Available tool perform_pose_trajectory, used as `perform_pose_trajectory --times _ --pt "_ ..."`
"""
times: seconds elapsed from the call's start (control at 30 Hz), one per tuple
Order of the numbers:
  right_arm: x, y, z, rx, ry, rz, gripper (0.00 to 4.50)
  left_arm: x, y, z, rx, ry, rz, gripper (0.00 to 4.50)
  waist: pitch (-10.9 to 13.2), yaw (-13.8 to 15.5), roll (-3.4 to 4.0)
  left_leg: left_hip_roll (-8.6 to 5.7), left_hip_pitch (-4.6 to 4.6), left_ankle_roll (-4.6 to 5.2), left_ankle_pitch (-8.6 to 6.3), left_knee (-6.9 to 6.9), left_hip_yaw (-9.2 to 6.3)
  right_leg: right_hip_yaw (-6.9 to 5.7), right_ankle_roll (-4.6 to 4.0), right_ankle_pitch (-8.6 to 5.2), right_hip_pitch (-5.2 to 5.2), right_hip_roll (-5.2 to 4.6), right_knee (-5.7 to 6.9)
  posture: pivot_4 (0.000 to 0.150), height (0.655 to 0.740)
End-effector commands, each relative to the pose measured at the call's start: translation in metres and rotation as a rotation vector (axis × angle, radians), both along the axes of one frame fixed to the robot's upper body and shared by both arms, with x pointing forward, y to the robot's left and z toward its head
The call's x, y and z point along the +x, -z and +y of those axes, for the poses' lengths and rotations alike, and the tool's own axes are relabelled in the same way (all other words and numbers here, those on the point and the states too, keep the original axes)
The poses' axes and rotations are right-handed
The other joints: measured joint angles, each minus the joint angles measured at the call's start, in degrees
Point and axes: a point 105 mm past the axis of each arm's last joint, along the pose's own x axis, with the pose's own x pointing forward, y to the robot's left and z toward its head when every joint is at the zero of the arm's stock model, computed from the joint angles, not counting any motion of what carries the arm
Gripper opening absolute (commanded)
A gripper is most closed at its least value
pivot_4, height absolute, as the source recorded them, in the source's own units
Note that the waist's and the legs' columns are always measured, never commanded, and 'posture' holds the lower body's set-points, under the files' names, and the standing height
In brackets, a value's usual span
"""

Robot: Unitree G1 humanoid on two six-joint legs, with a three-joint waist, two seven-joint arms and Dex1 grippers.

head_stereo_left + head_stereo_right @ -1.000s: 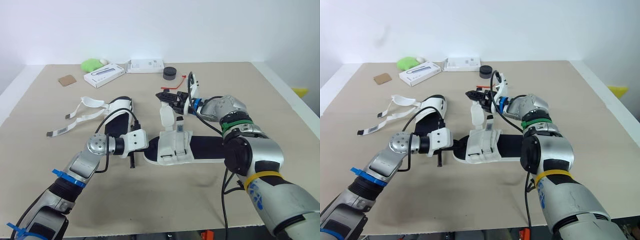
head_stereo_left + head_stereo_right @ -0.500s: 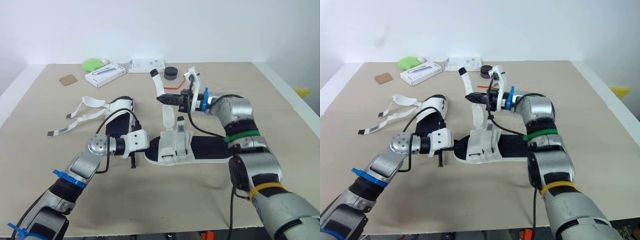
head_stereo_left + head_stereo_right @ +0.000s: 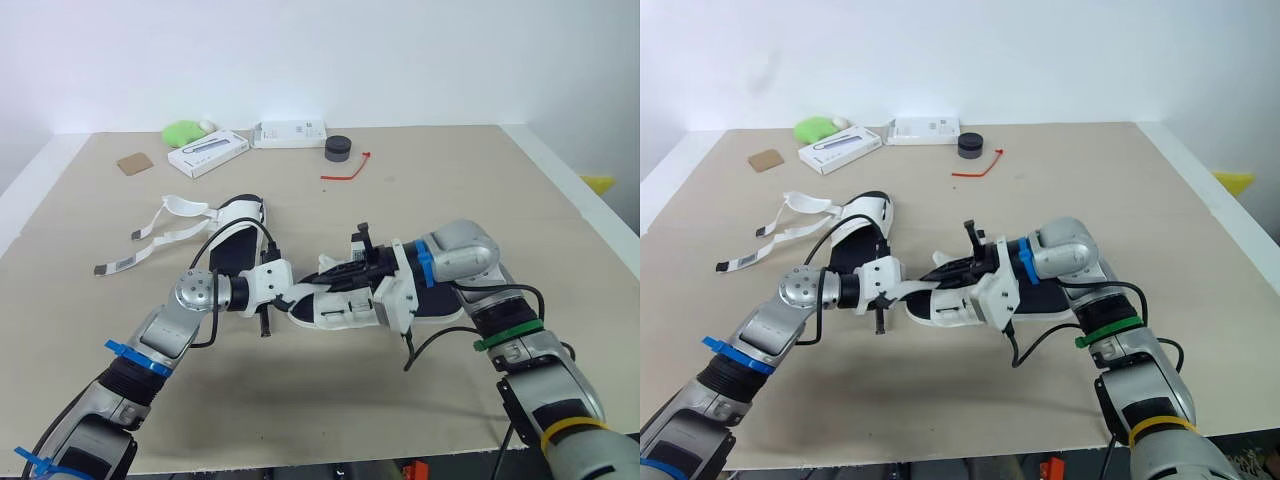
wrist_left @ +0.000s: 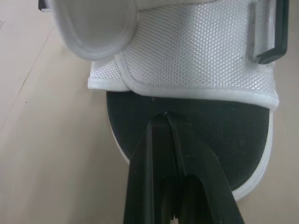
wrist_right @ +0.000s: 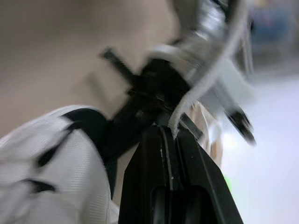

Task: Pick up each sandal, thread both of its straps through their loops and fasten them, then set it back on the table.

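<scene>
Tan table (image 3: 430, 180): near sandal (image 3: 345, 310) lies crosswise, toe toward left gripper (image 4: 164, 122), clenched empty on its sole; right gripper (image 5: 167, 133), over midfoot, pinches strap (image 5: 189, 99)

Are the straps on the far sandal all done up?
No, the far sandal has its white straps lying loose, spread out on the table.

Silver left arm (image 3: 150, 340), blue ties (image 3: 128, 357); silver right arm (image 3: 458, 255), blue, green, yellow bands (image 3: 505, 338). White wrist housings (image 3: 266, 283), black cables (image 3: 432, 343), black left claw (image 4: 165, 115), right claw (image 5: 167, 127).
</scene>
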Motion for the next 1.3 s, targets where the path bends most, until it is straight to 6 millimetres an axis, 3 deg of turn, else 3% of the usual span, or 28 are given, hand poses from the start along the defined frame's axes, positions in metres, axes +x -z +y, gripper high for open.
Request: perform_pose_trajectory --times 0.03,0.43,0.57,0.77,0.83,0.93,1.03,1.17,1.3 --pt "-0.007 -0.005 -0.002 0.001 -0.107 -0.128 0.01 0.002 0.023 0.013 0.083 -0.048 0.070 0.00 0.0 0.0 0.00 0.00 0.02 0.02 -0.01 -0.02 0.04 0.02 -0.01 0.00 0.00 -0.02 0.00 0.150 0.7400" --pt "-0.008 -0.011 -0.003 0.008 -0.121 -0.103 0.01 0.002 0.022 0.012 0.075 -0.042 0.080 0.00 0.0 0.1 -0.01 -0.03 0.25 0.06 -0.03 -0.44 0.23 0.16 -0.21 -0.05 0.00 -0.05 0.00 0.150 0.7400" --pt "-0.017 -0.029 -0.002 0.084 -0.106 -0.008 1.35 0.000 0.020 0.010 0.061 -0.026 0.090 0.00 0.0 0.1 -0.01 -0.02 0.28 0.06 -0.03 -0.45 0.26 0.19 -0.20 -0.04 0.01 -0.06 0.01 0.150 0.7400" --pt "-0.030 -0.030 -0.024 0.051 -0.051 0.116 4.27 -0.002 0.020 0.011 0.061 -0.016 0.096 0.00 0.0 0.2 -0.06 -0.01 0.30 0.13 -0.07 -0.46 0.27 0.18 -0.09 -0.14 0.01 -0.05 0.02 0.150 0.7400" --pt "-0.035 -0.029 -0.032 0.049 -0.007 0.207 4.46 -0.002 0.020 0.011 0.062 -0.014 0.098 0.00 0.0 0.2 -0.06 -0.01 0.30 0.16 -0.08 -0.50 0.28 0.20 -0.09 -0.17 0.01 -0.05 0.02 0.150 0.7400" --pt "-0.040 -0.041 -0.034 0.165 0.124 0.511 4.46 -0.003 0.020 0.011 0.065 -0.010 0.100 0.00 0.0 0.3 -0.06 0.01 0.29 0.17 -0.10 -0.53 0.31 0.23 -0.06 -0.19 0.00 -0.05 0.02 0.150 0.7400" --pt "-0.051 -0.050 -0.025 0.250 0.262 0.957 4.46 -0.004 0.021 0.011 0.068 -0.007 0.100 0.00 0.0 0.3 -0.06 0.03 0.15 0.17 -0.10 -0.57 0.32 0.28 -0.07 -0.20 -0.01 -0.21 0.04 0.150 0.7400" --pt "-0.071 -0.038 -0.015 0.185 0.434 1.466 4.46 -0.004 0.021 0.010 0.068 -0.003 0.099 0.00 -0.1 0.3 -0.18 0.05 0.12 0.17 -0.09 -0.56 0.27 0.12 -0.30 -0.38 0.01 -0.29 0.19 0.150 0.7400" --pt "-0.078 -0.017 -0.016 0.080 0.642 1.714 4.46 -0.004 0.020 0.009 0.068 -0.002 0.098 0.00 -0.1 0.3 -0.19 0.08 0.11 0.16 -0.09 -0.56 0.13 -0.02 -0.44 -0.51 0.01 -0.06 0.24 0.150 0.7400"
